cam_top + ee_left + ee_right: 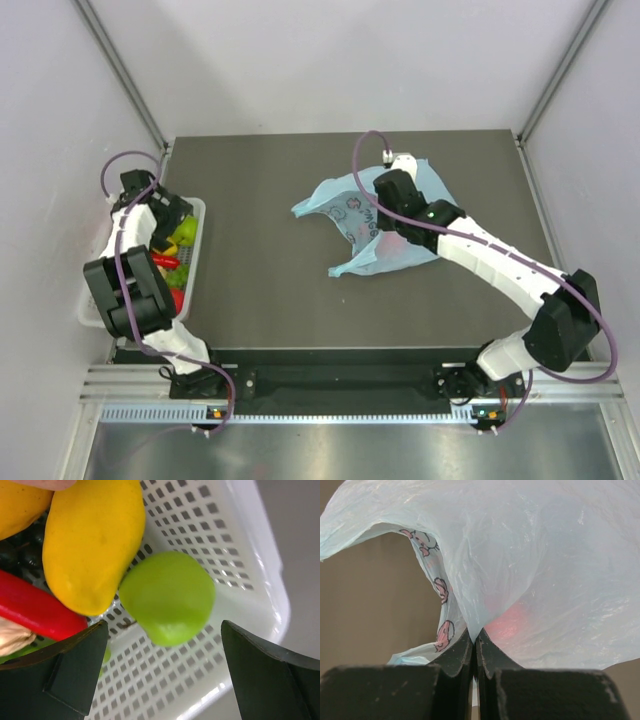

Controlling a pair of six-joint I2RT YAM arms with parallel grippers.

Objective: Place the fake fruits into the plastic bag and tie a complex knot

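Plastic bag (375, 225): lying crumpled on the dark counter (260, 290), right of centre toward the far side, with its printed patch facing up. In the right wrist view a pink shape (507, 622) is showing through the film; what it is cannot be told.

Right jaws: pressing fully together and pinching a fold of the bag's film (545, 570) between their tips. The right arm (490, 260) is reaching across the bag from the near right.

Fake fruits: a green apple (167, 597), a yellow mango (92, 545) and a red piece (35, 610) are sitting in the white mesh basket (235, 540) at the counter's left edge, apple and mango touching.

Left jaws: standing wide open and gripping nothing, hanging over the basket with the green apple lying between the two fingers (265, 675) in the left wrist view. Whether they are contacting the apple cannot be told.
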